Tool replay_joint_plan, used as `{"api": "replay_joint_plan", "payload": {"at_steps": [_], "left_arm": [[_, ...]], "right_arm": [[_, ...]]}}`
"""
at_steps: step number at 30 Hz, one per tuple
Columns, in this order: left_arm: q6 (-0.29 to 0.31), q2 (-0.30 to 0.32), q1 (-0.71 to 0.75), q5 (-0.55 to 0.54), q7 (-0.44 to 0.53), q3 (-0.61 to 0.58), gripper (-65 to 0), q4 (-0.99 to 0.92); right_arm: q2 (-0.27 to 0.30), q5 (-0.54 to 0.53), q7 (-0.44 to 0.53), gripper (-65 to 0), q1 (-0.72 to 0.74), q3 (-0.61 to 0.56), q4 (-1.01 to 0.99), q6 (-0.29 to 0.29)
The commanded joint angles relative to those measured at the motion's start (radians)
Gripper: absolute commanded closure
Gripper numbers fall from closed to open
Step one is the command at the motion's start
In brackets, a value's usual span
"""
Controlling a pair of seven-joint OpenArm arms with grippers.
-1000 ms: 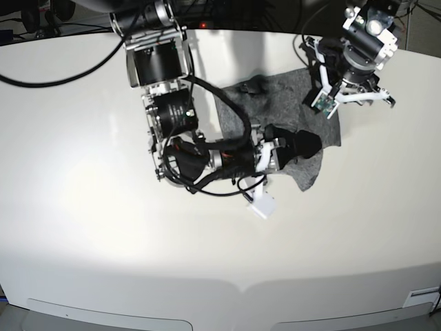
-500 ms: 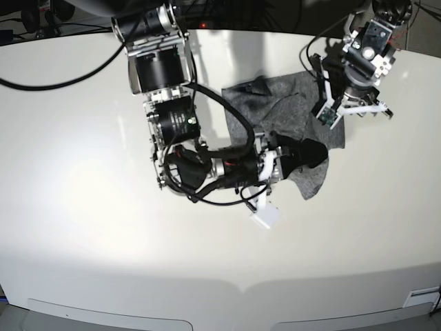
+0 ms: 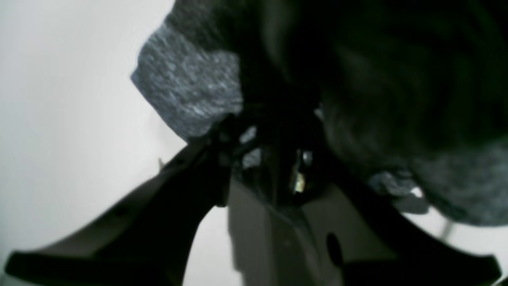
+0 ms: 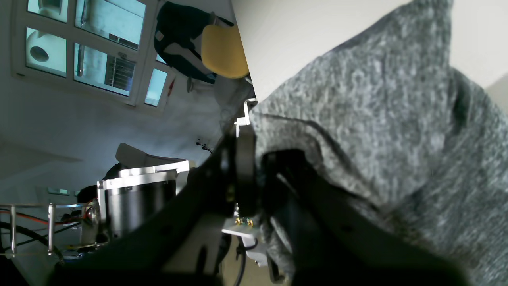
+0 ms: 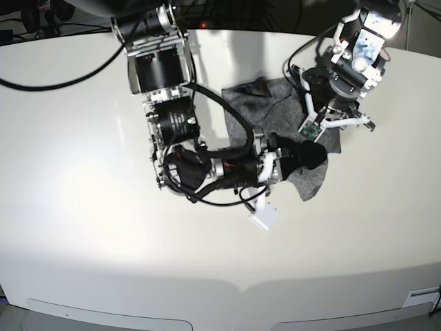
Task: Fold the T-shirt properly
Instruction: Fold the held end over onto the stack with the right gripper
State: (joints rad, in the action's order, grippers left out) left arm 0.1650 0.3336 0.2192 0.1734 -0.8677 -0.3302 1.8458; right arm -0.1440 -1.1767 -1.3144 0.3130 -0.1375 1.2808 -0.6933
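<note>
One grey shirt (image 5: 303,148) lies on one pale table (image 5: 83,207). Two robot arms reach over it, one at eleven o'clock (image 5: 162,76), one at one o'clock (image 5: 355,52).

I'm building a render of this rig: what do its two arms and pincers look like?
Both arms are black and bare silver metal, draped with black cables. The right pincer has dark fingers and a white bracket. The left pincer has dark fingers beside a small green circuit board.

The T-shirt (image 5: 275,110) is matt heathered knit (softly wrinkled), the table (image 5: 83,227) glossy.
</note>
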Motion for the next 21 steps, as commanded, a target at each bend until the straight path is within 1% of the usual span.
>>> {"api": "replay_joint_plan", "payload": {"at_steps": [1,4,6,10,12,14,17,19,21], "left_arm": [[-0.008,0.005,-0.006,0.046,0.01,0.002,-16.1,0.018],[-0.01,0.026,-0.006,0.149,-0.003,0.002,-16.1,0.018],[-0.035,0.061,-0.006,0.18,-0.007,0.002,-16.1,0.018],[-0.152,0.131,-0.006,0.225,-0.045,0.002,-16.1,0.028],[-0.217,0.161,-0.006,0.258,-0.071,0.002,-16.1,0.054],[-0.256,0.192,-0.006,0.284,-0.089,0.002,-16.1,0.097],[-0.28,0.229,-0.006,0.287,-0.094,0.002,-16.1,0.171],[-0.29,0.235,-0.006,0.288,-0.103,0.002,-16.1,0.212],[-0.29,0.235,-0.006,0.29,-0.105,0.002,-16.1,0.238]], "right_arm": [[-0.013,-0.031,0.01,0.0,0.024,-0.001,0.018,-0.005],[-0.013,-0.031,0.01,0.0,0.018,-0.001,0.018,-0.005],[-0.013,-0.031,0.01,0.0,0.015,-0.001,0.018,-0.005],[-0.013,-0.026,0.01,0.0,0.016,-0.001,0.018,-0.005],[-0.013,-0.002,0.01,0.0,0.016,-0.001,0.018,-0.005],[-0.013,0.025,0.01,0.0,0.016,-0.001,0.018,-0.005],[-0.013,0.028,0.011,0.0,0.016,-0.001,0.018,-0.005],[-0.013,0.031,0.011,0.0,0.015,0.0,0.018,-0.005],[-0.013,0.076,0.023,0.0,0.015,-0.001,0.018,-0.005]]}}
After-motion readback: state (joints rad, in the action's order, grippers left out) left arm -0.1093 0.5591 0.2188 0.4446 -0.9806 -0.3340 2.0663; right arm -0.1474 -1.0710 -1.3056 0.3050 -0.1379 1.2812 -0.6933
